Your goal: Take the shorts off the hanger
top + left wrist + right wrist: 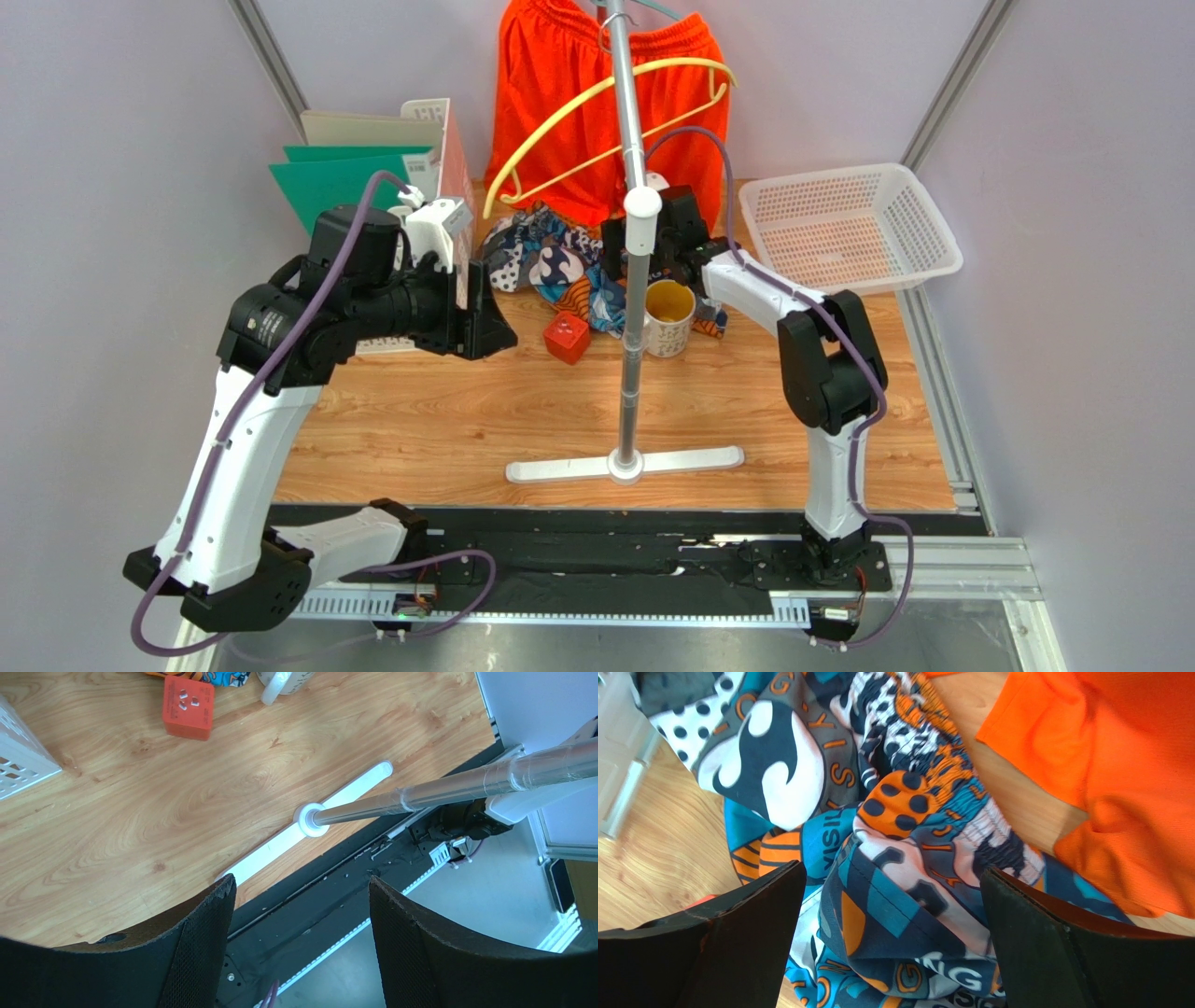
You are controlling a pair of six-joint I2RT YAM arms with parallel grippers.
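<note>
top view, shorts: plain bright orange cloth shorts (561,84) hang high on the silver metal pole (634,280), with the yellow plastic hanger (561,133) tilted across them. The blue-white-black-orange printed cloth shorts (540,259) lie heaped on the worktop (421,420).
left wrist view: left hand (302,885) open and empty, well apart from the cloth.
right wrist view: right hand (892,871) spread wide, holding nothing, directly over the printed cloth shorts, with the orange hem just beside.
risk: a grab here likely catches only the printed cloth. Tugging the orange pair could snag the hanger, rock the pole, or knock the yellow mug (669,315).
surface/room: wood-grain worktop, plain grey walls (126,168), white mesh basket (849,224) rear right.
</note>
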